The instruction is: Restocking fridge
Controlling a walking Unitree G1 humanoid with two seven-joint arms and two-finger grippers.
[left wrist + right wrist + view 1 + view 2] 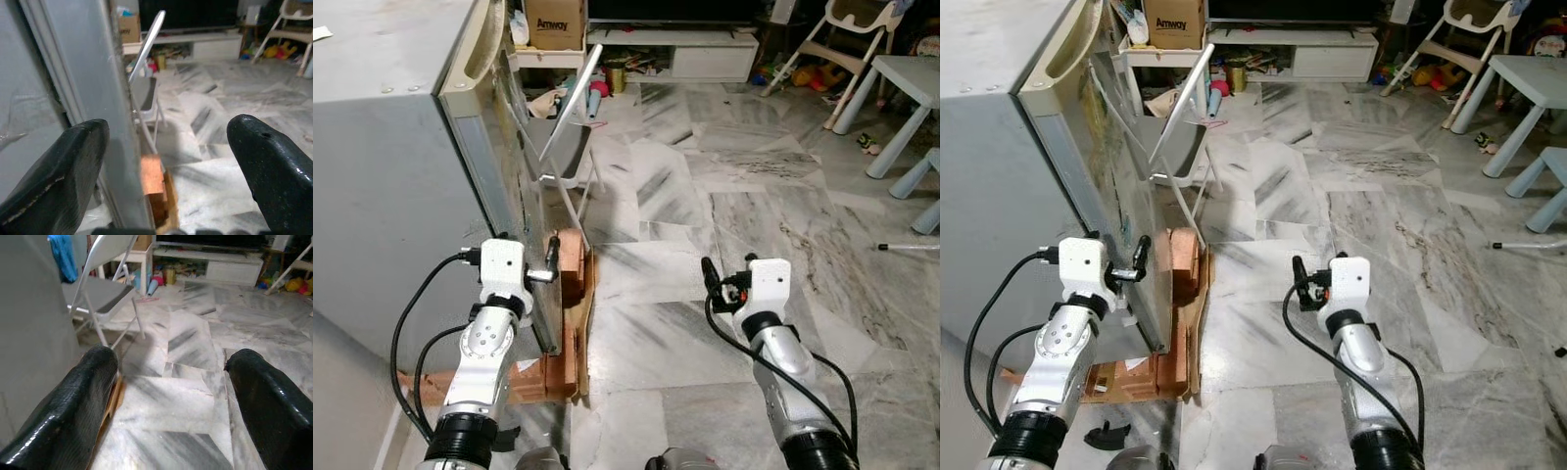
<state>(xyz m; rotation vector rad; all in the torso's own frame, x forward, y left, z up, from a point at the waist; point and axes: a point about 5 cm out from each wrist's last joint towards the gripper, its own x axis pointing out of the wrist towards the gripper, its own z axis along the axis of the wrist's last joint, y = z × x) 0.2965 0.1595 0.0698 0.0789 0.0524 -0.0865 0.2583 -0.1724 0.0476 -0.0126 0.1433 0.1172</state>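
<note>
A grey fridge [382, 176] stands at the left, its door [504, 176] facing right with a beige handle along the top. My left gripper [548, 266] is raised at the door's lower free edge. In the left wrist view it is open [166, 161], and the door edge [115, 122] runs between its two fingers. My right gripper [710, 279] hovers open over the marble floor to the right of the fridge, holding nothing; its fingertips [98, 377] stand wide apart.
Cardboard and wooden pieces [570, 294] lie at the fridge's foot. A white folding chair [570, 117] leans just beyond the door. Further back are an Amway box [553, 22], a TV cabinet [705, 54], a high chair [847, 49] and a pale blue table [911, 83].
</note>
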